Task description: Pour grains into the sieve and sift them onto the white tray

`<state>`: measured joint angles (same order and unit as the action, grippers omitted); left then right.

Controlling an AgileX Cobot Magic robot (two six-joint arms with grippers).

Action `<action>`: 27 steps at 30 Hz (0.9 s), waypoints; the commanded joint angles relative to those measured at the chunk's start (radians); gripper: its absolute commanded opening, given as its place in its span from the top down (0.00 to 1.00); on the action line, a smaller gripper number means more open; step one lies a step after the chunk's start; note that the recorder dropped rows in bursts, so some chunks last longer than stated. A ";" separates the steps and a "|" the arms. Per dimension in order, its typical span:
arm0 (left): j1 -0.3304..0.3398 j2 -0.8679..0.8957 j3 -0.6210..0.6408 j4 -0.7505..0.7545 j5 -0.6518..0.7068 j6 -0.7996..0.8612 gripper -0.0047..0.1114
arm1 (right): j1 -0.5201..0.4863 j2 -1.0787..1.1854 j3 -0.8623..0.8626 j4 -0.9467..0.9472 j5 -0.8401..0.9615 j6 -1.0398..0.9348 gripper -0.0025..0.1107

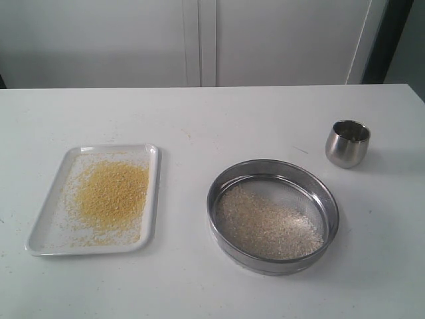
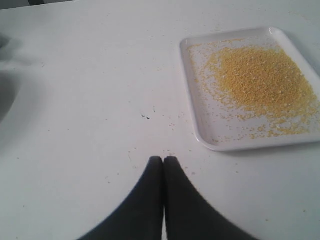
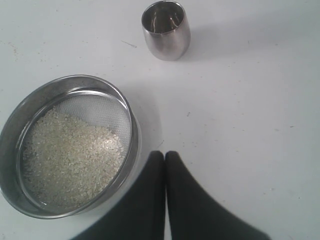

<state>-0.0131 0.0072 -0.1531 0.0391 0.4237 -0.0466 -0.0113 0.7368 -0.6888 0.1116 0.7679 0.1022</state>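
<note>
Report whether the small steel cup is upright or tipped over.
Upright. The steel cup stands on its base on the table, mouth up; the right wrist view shows only shiny steel inside.

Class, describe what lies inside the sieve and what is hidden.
Pale whitish grains cover most of the sieve mesh; a bare patch shows. Mesh beneath the grains is covered.

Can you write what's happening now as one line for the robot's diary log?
white tray: yellow grains on it | sieve: pale grains inside | steel cup: upright | jaws: both shut, empty
</note>
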 commanded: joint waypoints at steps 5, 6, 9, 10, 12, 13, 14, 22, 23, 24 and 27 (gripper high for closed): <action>0.002 -0.007 0.145 -0.007 -0.131 -0.002 0.96 | 0.002 -0.006 0.003 0.000 -0.007 0.001 0.98; 0.002 -0.007 0.153 -0.007 -0.141 -0.002 0.96 | 0.002 -0.006 0.003 0.000 -0.007 0.001 0.98; 0.002 -0.007 0.153 -0.005 -0.167 -0.002 0.96 | 0.002 -0.006 0.003 0.000 -0.007 0.001 0.98; 0.002 -0.007 0.153 -0.005 -0.170 -0.002 0.96 | 0.002 -0.006 0.003 0.000 -0.007 0.001 0.98; 0.002 -0.007 0.153 -0.005 -0.170 -0.002 0.96 | 0.002 -0.006 0.003 0.000 -0.007 0.001 0.98; 0.002 -0.007 0.153 -0.005 -0.170 -0.002 0.96 | 0.002 -0.006 0.003 0.000 -0.007 0.001 0.98; 0.002 -0.007 0.153 -0.005 -0.170 -0.002 0.96 | 0.002 -0.006 0.003 0.000 -0.007 0.001 0.98; 0.002 -0.007 0.153 -0.005 -0.170 0.000 0.96 | 0.002 -0.006 0.003 0.000 -0.007 0.001 0.98; 0.002 -0.007 0.153 -0.005 -0.170 0.000 0.96 | 0.002 -0.006 0.003 0.000 -0.007 0.001 0.98; 0.002 -0.007 0.153 -0.005 -0.170 0.000 0.96 | 0.002 -0.006 0.003 0.000 -0.007 0.001 0.98; 0.002 -0.007 0.153 -0.005 -0.170 0.000 0.96 | 0.002 -0.006 0.003 0.000 -0.007 0.001 0.98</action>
<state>-0.0131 0.0048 -0.0043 0.0391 0.2594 -0.0466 -0.0113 0.7368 -0.6888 0.1116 0.7679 0.1022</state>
